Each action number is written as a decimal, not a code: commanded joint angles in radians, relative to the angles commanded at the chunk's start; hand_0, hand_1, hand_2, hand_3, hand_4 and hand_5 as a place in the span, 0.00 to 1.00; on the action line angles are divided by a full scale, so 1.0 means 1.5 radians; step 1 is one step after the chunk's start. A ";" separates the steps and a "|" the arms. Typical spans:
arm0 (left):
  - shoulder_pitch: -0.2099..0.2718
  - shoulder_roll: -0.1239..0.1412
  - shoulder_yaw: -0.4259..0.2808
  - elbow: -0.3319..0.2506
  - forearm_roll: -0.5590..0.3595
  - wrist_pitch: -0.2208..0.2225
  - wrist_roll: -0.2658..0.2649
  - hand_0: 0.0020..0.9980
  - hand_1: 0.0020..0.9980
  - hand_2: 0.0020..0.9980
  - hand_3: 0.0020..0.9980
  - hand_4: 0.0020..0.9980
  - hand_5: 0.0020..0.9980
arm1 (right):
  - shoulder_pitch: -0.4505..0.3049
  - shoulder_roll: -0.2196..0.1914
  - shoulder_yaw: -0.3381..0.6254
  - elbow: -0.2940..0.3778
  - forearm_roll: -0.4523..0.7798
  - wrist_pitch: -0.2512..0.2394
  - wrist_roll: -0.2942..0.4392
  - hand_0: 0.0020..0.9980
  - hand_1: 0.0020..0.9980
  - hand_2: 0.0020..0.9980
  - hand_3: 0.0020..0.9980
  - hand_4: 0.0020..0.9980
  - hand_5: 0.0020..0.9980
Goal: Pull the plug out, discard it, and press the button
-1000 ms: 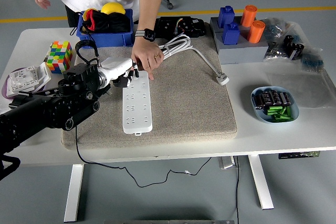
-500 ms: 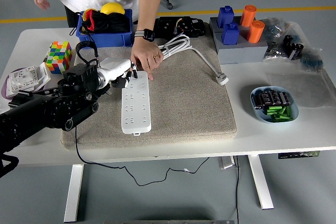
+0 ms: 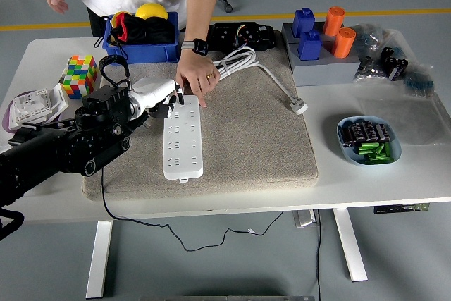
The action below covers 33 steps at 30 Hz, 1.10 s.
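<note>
We see the left robot hand [image 3: 156, 96] at the far left corner of the power strip [image 3: 183, 137], its grip unclear. A person's hand [image 3: 196, 78] presses the strip's far end.

Bright, even indoor light over the whole scene, sharp almost everywhere.

The light falls from above and is soft: the white table [image 3: 394, 174] shows no hard glare, and only a faint shadow lies under the power strip [image 3: 182, 137]. The left hand [image 3: 151, 96] looks slightly blurred; the edges show hardly any distortion.
</note>
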 joint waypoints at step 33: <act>0.266 0.093 -0.572 -0.203 0.096 -0.008 -0.013 0.81 0.83 0.75 0.80 0.68 0.30 | -0.003 0.004 0.019 0.001 -0.015 0.002 0.001 0.75 0.67 0.66 0.62 0.66 0.51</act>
